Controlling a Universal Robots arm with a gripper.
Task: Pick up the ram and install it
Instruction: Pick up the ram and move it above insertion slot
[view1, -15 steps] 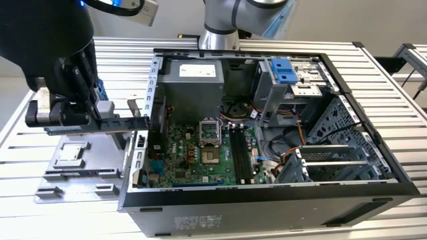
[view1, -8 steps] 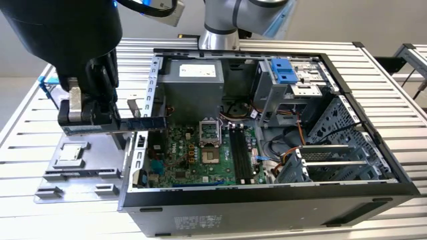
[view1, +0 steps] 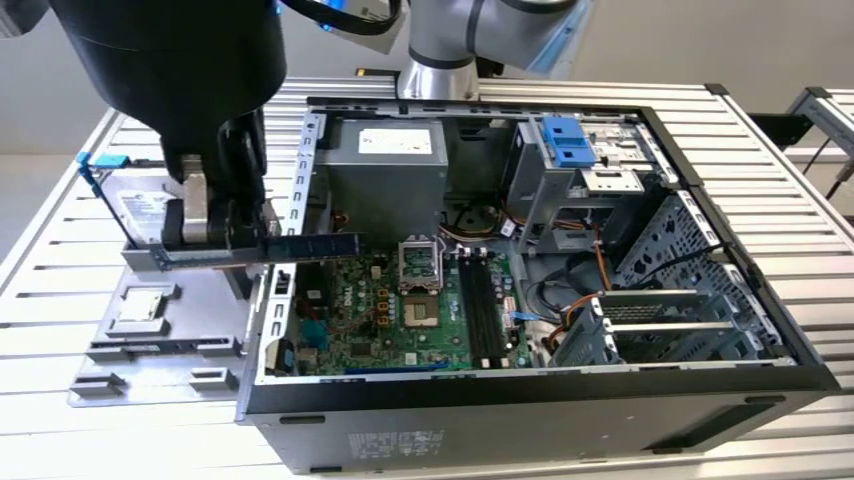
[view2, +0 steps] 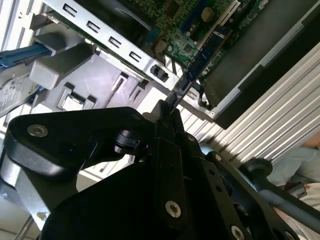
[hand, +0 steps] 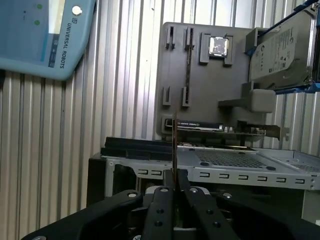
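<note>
The ram is a thin dark stick held level above the left wall of the open computer case in the exterior view. My gripper is shut on one end of it, and the free end points toward the exterior view's right, over the motherboard. Both wrist views show the ram edge-on, sticking out from between my shut fingers. The black memory slots lie lower down and further toward the exterior view's right.
A grey parts holder lies beside the case at the exterior view's left, with a small square silver chip on it and a hard drive in a blue bracket behind it. A teach pendant lies on the slatted table.
</note>
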